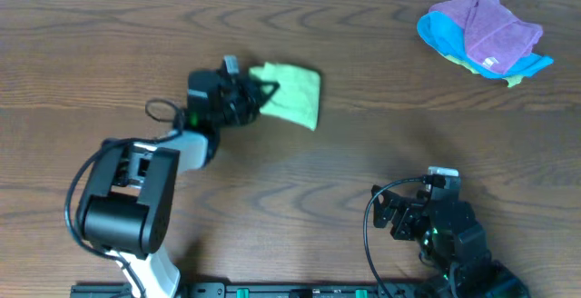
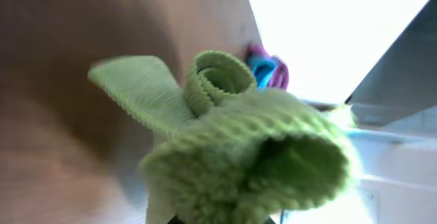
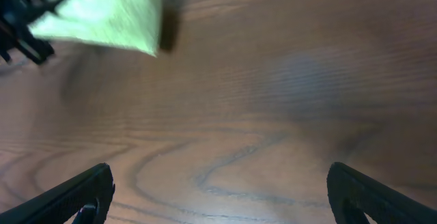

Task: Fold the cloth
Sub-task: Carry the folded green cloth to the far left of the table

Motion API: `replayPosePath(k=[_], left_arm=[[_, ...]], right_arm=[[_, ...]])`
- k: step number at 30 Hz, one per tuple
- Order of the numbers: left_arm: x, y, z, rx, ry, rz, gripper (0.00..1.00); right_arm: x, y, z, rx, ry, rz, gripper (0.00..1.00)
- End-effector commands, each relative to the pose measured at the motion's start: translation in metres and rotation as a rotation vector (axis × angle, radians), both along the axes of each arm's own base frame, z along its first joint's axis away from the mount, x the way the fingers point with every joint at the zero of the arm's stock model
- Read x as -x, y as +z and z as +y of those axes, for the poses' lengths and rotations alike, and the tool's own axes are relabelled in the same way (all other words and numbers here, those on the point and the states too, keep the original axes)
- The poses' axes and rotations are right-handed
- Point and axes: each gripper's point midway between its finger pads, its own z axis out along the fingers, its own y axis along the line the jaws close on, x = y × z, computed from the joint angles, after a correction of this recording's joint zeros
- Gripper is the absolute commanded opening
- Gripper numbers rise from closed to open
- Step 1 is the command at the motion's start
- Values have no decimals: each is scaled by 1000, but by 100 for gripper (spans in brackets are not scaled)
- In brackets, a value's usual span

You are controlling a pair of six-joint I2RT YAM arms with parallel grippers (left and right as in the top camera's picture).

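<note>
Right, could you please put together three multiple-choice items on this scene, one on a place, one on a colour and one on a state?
1. Where in the overhead view does the pile of spare cloths lie?
A. Top right
B. Bottom left
C. Dead centre

2. What colour is the cloth on top of that pile?
A. Red
B. Purple
C. White

3. How is the right end effector?
A. Shut on a cloth
B. Shut on nothing
C. Open and empty

Answers:
1 A: the pile sits near the top right corner, away from both arms.
2 B: the purple cloth lies over the blue cloth.
3 C: its fingers stand wide apart over bare table, while the left end effector holds the lime-green cloth.
</note>
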Motion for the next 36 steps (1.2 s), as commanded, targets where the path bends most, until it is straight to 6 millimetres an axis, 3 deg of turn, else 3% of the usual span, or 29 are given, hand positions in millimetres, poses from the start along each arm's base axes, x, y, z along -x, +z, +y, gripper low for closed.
replayPosePath(k=[1, 7, 9, 15, 19, 24, 31, 36], left_arm=[[-31, 43, 18, 19, 30, -68, 6], [-78, 88, 67, -49, 119, -119, 6], [-96, 103, 100, -116, 195, -121, 6], [-122, 116, 165, -210, 364, -126, 6], [-129, 101, 195, -230, 434, -94, 6], [-136, 58, 217, -231, 458, -17, 6], [-137, 5, 211, -187, 370, 70, 6], [-131, -18, 220, -234, 365, 112, 6]], right_arm=[[0, 0, -1, -11, -13, 1, 99], [0, 0, -1, -12, -13, 0, 99], [0, 0, -1, -11, -13, 1, 99], [0, 0, -1, -11, -13, 1, 99], [0, 0, -1, -11, -13, 1, 99], [0, 0, -1, -12, -13, 0, 99], [0, 0, -1, -11, -13, 1, 99], [0, 0, -1, -11, -13, 1, 99]])
